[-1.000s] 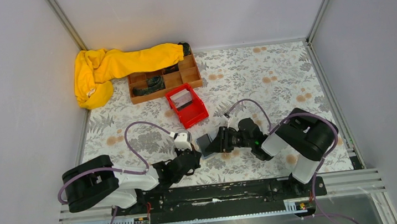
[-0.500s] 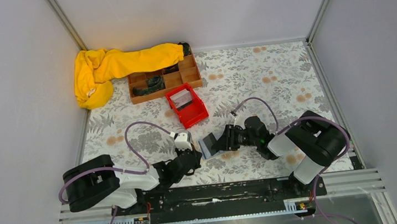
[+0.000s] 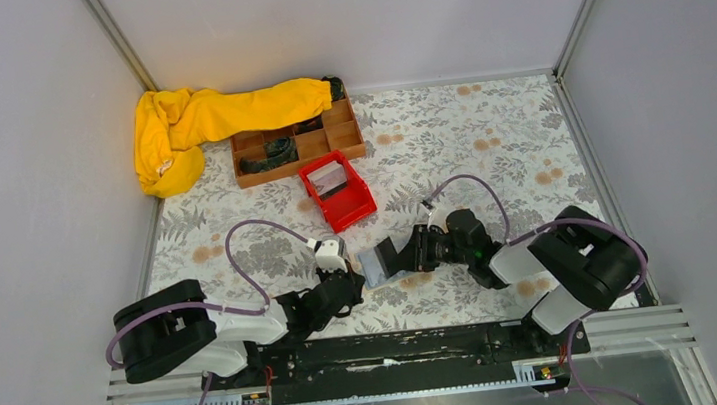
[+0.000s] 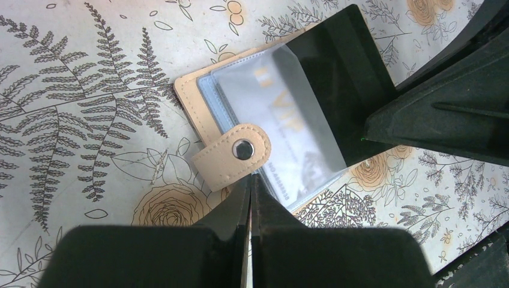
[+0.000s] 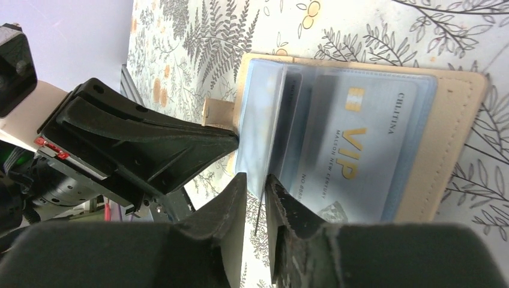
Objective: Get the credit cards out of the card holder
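Yellow cloth point(image 3: 188, 128) draped over wooden tray point(image 3: 297, 149) — red bin point(image 3: 337, 193) just beside, on floral tablecloth point(image 3: 489, 139).

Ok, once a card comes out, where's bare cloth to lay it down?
Free: the broad patch right of the red bin, toward the far right wall. Also left of it, below the yellow cloth. Crowded: around the card holder, between both claws.

I'm looking at a tan stitched leather-like card holder point(image 4: 198, 90) with a shiny metal snap point(image 4: 243, 149) and glossy clear plastic sleeves point(image 5: 336, 144) over a smooth silvery VIP credit card point(image 5: 354, 153). I see matt black plastic fingers point(image 5: 240, 198) and floral printed table cloth point(image 3: 489, 139), smooth.
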Controlling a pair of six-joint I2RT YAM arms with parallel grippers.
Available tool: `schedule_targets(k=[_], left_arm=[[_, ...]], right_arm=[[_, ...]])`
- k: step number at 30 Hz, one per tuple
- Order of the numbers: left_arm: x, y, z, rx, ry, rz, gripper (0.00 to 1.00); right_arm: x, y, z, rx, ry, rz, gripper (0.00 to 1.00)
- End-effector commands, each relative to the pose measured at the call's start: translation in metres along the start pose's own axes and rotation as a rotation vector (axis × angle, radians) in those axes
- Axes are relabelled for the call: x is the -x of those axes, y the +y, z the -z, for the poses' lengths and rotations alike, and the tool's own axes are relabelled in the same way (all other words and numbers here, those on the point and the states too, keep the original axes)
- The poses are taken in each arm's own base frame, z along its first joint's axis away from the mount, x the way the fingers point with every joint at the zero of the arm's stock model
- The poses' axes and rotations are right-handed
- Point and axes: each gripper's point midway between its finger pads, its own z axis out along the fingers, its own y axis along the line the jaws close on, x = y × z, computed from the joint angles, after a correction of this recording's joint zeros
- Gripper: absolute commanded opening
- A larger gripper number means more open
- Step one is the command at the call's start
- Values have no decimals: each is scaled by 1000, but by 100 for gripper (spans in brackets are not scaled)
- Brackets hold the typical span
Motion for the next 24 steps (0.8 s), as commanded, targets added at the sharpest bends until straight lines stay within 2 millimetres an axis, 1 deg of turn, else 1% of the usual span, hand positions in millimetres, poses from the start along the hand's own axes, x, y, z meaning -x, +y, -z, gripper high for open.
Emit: schedule_targets(k=[1,5,6,9,11,12,13,14,16,18,19,21,24], left_arm=[[-6,0,1,-2,20,-13,0],[-5,0,1,-1,17,-16,0],[-4,-1,1,-2,16,-18,0],[-2,-3,1,-7,12,-20,0],[0,-5,2,-15,7,-22,3],[2,-7,3,-20,4,-22,6],[5,-10,4,-31,-2,-19,11],[8,-12,5,-35,-7,-19,19],[16,-13,8,-33,-30,-5,37],[26,-17,12,-44,-55,-1,51],[31,-20,15,-53,-66,-1,57],[44,-28,21,-80,-92,-2,65],[66,-43,35,-143,-139,-17,68]], right_arm=[[9,-8,6,-53,-45,57,19],[12,-14,11,-105,-63,78,2],[13,-15,12,-114,-67,84,0],[16,-15,16,-130,-77,103,0],[20,-13,19,-138,-90,116,0],[21,-12,21,-141,-97,122,0],[23,-12,23,-149,-104,128,0],[26,-11,25,-157,-116,136,0],[31,-9,30,-168,-137,158,0],[36,-4,35,-166,-152,184,0],[38,2,38,-149,-159,200,0],[41,14,42,-111,-168,231,0],[40,32,49,-41,-154,295,0]])
